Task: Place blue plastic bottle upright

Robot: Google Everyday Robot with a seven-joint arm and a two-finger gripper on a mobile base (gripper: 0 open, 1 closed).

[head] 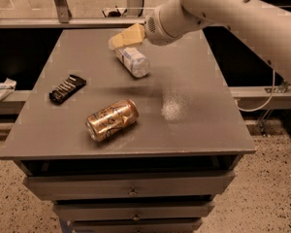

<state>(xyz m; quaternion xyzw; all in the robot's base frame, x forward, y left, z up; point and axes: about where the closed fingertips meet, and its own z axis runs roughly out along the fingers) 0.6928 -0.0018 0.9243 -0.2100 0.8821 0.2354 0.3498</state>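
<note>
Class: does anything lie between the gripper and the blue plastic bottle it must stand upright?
Nothing visible does. The gripper is at the far end of the blue plastic bottle, which lies on its side. The gold can and the black wrapped bar lie well apart, nearer the front.

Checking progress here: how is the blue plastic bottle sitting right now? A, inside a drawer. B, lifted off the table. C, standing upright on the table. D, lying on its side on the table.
D: the blue plastic bottle lies on its side on the table, with the gripper right at its far end.
</note>
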